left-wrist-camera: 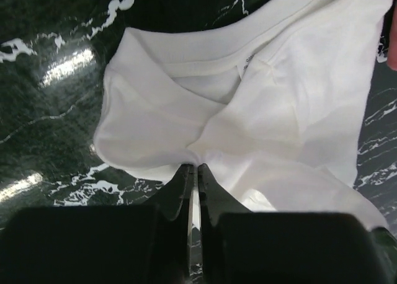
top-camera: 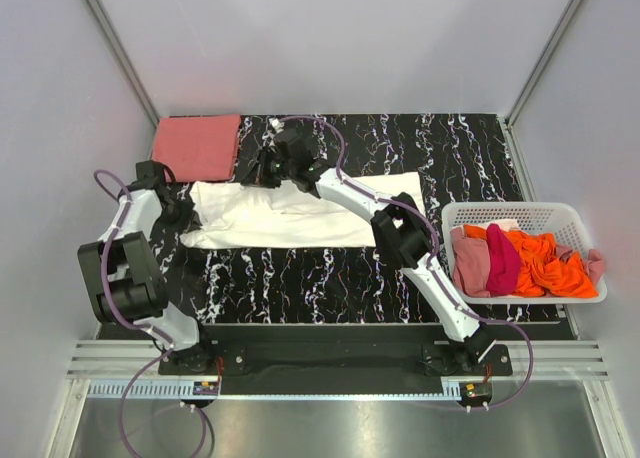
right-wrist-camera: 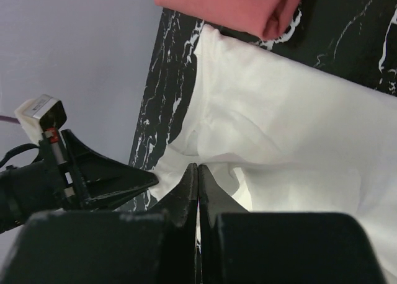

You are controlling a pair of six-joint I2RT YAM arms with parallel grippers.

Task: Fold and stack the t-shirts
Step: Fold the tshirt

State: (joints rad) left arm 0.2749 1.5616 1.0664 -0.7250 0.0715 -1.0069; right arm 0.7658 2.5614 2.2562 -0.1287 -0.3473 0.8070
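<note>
A cream-white t-shirt [top-camera: 300, 213] lies mid-tabletop [top-camera: 400, 288], its long axis running left to right and its collar toward the left arm. The left gripper [left-wrist-camera: 193, 169] is clamped on the collar-end edge, and the right gripper [right-wrist-camera: 197, 169] pinches the far edge nearby. Soft, light and limp, the cloth likely sags unless held at two spread edge points. A folded salmon-pink t-shirt [top-camera: 197, 146] sits in the far-left corner.
</note>
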